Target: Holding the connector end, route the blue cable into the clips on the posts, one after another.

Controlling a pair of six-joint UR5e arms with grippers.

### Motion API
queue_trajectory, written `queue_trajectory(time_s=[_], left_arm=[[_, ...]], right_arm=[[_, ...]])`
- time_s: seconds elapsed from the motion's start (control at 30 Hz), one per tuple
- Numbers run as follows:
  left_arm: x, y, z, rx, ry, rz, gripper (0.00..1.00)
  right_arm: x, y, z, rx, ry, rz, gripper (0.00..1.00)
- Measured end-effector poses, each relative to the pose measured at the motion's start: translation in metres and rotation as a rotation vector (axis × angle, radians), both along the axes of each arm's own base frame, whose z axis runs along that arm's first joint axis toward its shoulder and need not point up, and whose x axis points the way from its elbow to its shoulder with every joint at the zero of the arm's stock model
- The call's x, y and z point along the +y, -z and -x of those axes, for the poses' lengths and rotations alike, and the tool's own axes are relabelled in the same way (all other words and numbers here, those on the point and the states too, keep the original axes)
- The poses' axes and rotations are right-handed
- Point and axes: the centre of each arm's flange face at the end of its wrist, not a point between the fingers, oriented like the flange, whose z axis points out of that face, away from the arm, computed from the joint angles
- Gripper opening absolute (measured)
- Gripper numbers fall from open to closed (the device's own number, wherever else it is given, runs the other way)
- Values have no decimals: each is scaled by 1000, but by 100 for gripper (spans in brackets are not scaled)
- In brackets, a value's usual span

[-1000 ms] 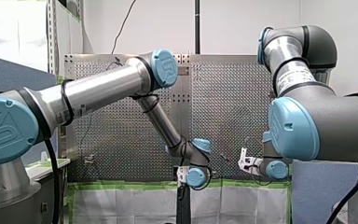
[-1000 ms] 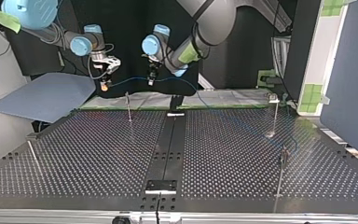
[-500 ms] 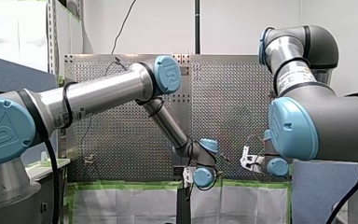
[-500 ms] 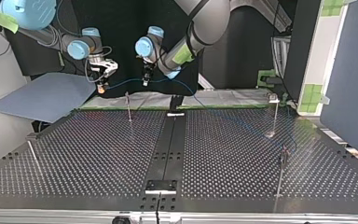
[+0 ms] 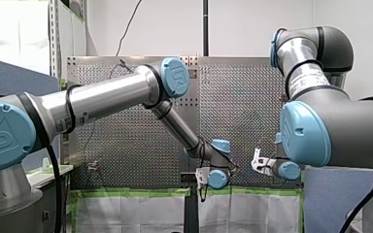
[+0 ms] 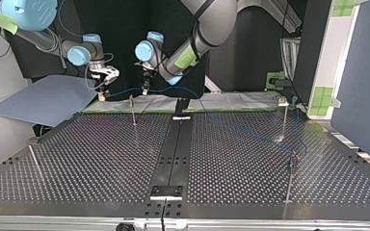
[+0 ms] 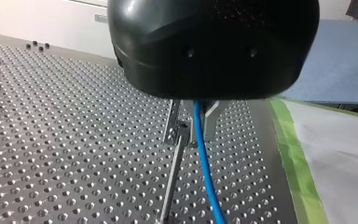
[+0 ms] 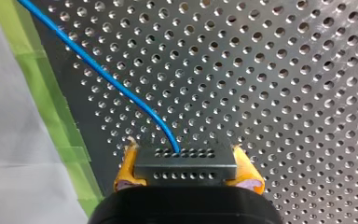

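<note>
1. My right end effector (image 8: 185, 161) is clamped on the connector (image 8: 186, 171). This is a flat black block with rows of small holes, squeezed between soft yellow pads (image 8: 127, 164). The blue cable (image 8: 98, 74) leaves its upper face as a thin, smooth, round cord.
2. My left end effector (image 7: 196, 133) sits over the cable farther along. Its glossy black housing hides the hold, so I cannot tell whether it pinches the cable or only guides it.
3. Just beside the cable there stands a slim metal post (image 7: 170, 186) with a small clip (image 7: 179, 123) at its top. The cable passes next to the clip and is not visibly inside it.
4. In the top view both end effectors hover at the far edge of the tabletop (image 6: 101, 159), a dark metal plate with a grid of holes. A short span of cable hangs between them above this post.
5. The cable trails on toward the other posts (image 6: 285, 118) at that view's right. Whether it is seated there is too small to tell.
6. The step in hand looks like seating the span in this near clip. The next move likely calls for keeping the span taut and easing it sideways and down into the clip, since a slack cord may spring out.
</note>
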Motion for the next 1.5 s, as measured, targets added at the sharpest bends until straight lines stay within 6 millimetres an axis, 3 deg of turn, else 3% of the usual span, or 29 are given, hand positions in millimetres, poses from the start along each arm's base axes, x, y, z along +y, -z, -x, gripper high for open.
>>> queue_trajectory(time_s=[0.4, 0.93, 1.2, 1.5], left_arm=[[4, 1, -5, 0, -1, -14, 0], [2, 1, -8, 1, 47, -19, 0], [-8, 5, -10, 1, 52, -20, 0], [-22, -7, -18, -18, 60, 2, 0]], right_arm=[[-13, -4, 16, -24, 36, 5, 0], [-28, -12, 16, -30, 34, 20, 0], [-31, -14, 15, -30, 34, 15, 0], [-33, -15, 13, -33, 31, 18, 0]])
